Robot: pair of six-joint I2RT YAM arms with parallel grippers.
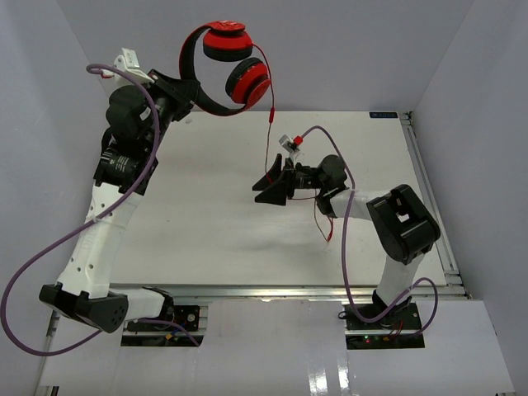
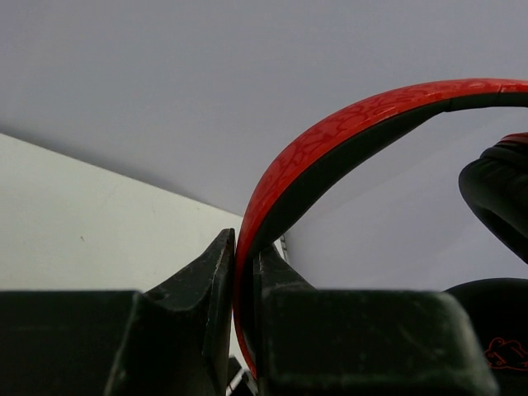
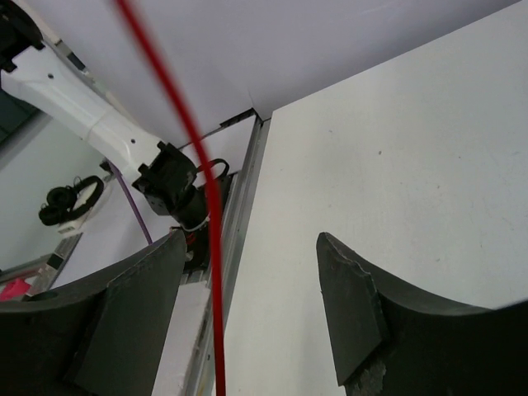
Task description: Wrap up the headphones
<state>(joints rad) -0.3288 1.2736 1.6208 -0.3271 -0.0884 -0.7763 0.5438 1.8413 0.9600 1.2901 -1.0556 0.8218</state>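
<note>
The headphones [image 1: 227,41] are held up in the air over the far-left corner of the tabletop [image 1: 206,198], well clear of its surface. The left gripper [image 2: 245,247] is clamped narrow on the headband [image 2: 330,140], which rises out of the pinched jaws in a red-and-black arc. The two ear cups [image 1: 247,81] hang to the right of that grip, one above the other, folded in towards each other. From the upper cup the thin red cable [image 1: 269,132] drops straight down towards the middle of the tabletop. There it passes between the fingers of the right gripper [image 3: 252,247], which stands wide. In the right wrist view the cable runs down through the gap, closer to one finger than the other. It appears to touch neither, so this pincer holds nothing as far as the pictures show. Below it the cable trails on towards the near-right part of the tabletop, under the right arm [image 1: 396,219]. Its end is visible there as a small red plug. As for progress, I judge the task barely begun. The headphones are lifted and presented and the cable is lined up inside an open pincer, but no loop lies around the headband or the cups, and the cable's whole visible length hangs loose. What seems left is nearly everything: taking hold of the cable, winding it turn by turn around the headphones, and securing or tucking the free end.
</note>
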